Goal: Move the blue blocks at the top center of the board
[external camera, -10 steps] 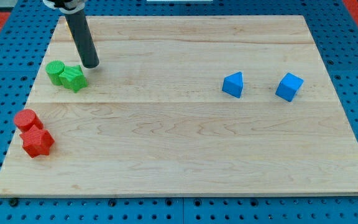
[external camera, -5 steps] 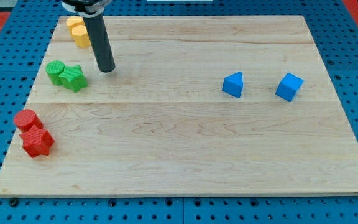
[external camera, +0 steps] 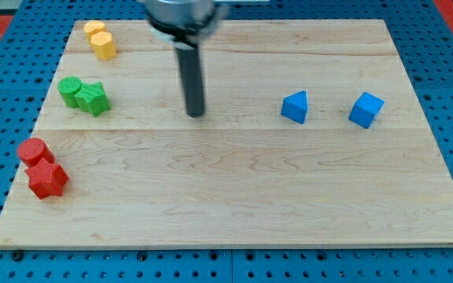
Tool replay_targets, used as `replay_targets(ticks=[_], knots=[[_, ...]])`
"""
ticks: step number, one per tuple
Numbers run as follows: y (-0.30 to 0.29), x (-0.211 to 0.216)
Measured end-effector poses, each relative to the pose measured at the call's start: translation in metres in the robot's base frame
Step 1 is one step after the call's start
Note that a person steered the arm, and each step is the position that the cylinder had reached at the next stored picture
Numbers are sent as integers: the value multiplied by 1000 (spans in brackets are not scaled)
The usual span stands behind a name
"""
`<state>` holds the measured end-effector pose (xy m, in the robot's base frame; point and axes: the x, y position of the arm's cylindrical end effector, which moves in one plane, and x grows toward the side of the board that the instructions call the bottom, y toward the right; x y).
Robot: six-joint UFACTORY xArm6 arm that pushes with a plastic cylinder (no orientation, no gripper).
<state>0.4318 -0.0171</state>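
Note:
Two blue blocks lie on the wooden board at the view's right: a blue triangular block and, further right, a blue cube. My rod comes down from the view's top, and my tip rests on the board left of the blue triangular block, well apart from it. The tip touches no block.
Two yellow blocks sit at the top left. A green cylinder and a green star-shaped block touch each other below them. A red cylinder and a red star-shaped block sit at the left edge.
My tip has slid right and slightly down, from beside the green blocks toward the board's middle. The yellow blocks, once hidden behind the rod, now show. No block has moved.

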Motion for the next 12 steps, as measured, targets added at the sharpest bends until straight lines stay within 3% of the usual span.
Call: replay_targets(ticks=[2,4,7,9,12], knots=[[182,24],[268,21],[219,-34],[138,-37],[105,-158]])
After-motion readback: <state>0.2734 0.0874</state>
